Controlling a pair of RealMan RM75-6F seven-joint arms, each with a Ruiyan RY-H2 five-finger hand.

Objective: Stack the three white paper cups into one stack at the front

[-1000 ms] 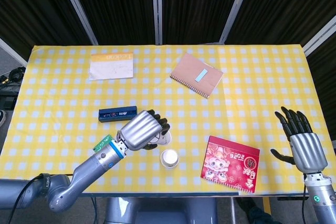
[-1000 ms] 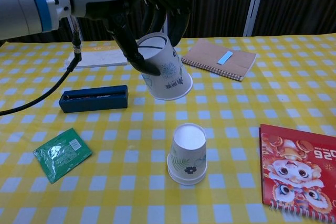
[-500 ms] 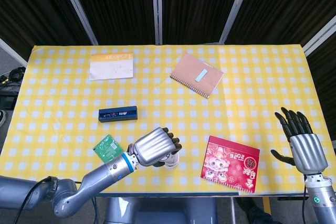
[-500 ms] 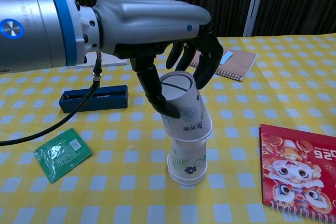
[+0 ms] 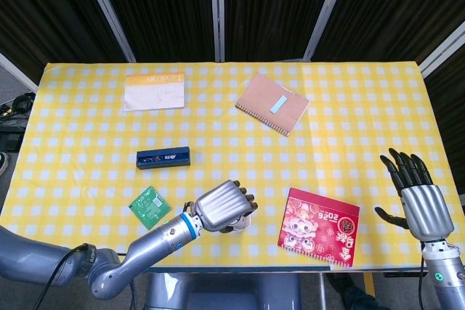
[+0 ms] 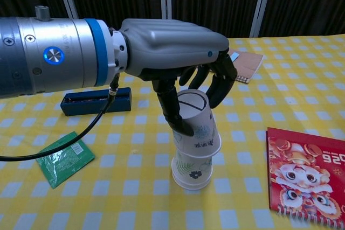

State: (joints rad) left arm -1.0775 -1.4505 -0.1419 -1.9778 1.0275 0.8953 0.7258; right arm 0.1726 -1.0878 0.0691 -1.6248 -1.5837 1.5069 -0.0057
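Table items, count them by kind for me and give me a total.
Paper cups: 2 plainly seen, upper cup over lower cup; whether another is nested in there cannot be told
Brown notebook: 1
White booklet: 1
Red booklet: 1
Blue box: 1
Green packet: 1
Total: 7

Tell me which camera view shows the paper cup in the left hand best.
The chest view: the upside-down paper cup shows whole between the left hand's fingers, over the cups standing below. In the head view the hand hides nearly all of it.
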